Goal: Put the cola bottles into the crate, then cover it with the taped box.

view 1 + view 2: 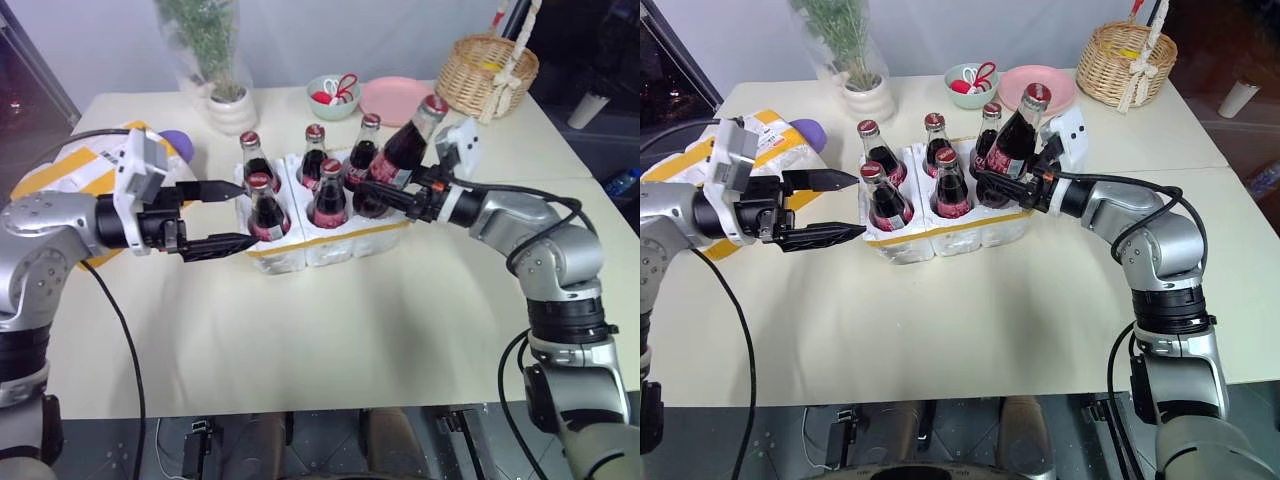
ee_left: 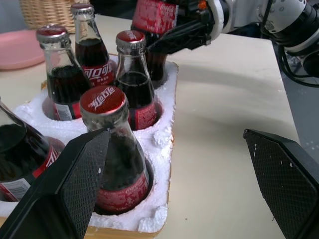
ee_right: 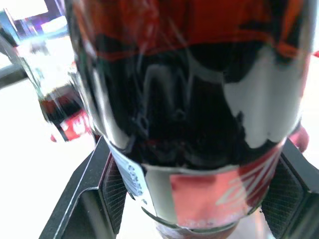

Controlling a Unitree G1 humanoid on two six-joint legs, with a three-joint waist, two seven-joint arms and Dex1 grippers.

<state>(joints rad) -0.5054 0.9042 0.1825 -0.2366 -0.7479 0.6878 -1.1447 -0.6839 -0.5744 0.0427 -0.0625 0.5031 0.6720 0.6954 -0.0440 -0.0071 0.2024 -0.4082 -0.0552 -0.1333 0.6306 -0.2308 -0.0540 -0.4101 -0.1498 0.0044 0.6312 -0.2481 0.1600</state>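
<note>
The crate (image 1: pixel 335 250), a white foam tray with a yellow band, sits mid-table with several cola bottles (image 1: pixel 328 195) standing in its wells. My right gripper (image 1: pixel 388 190) is shut on the lower body of one more cola bottle (image 1: pixel 405 148). That bottle leans right, with its base at the crate's near right well; in the right wrist view the held bottle (image 3: pixel 199 124) sits between my fingers. My left gripper (image 1: pixel 244 213) stands open at the crate's left end, level with the front-left bottle (image 2: pixel 112 154). The taped box (image 1: pixel 70 165) lies at the far left, partly hidden by my left arm.
Along the table's far side stand a potted plant (image 1: pixel 225 100), a green bowl (image 1: pixel 333 95), a pink plate (image 1: pixel 392 98) and a wicker basket (image 1: pixel 490 70). A purple object (image 1: pixel 176 140) lies beside the taped box. The near half of the table is bare.
</note>
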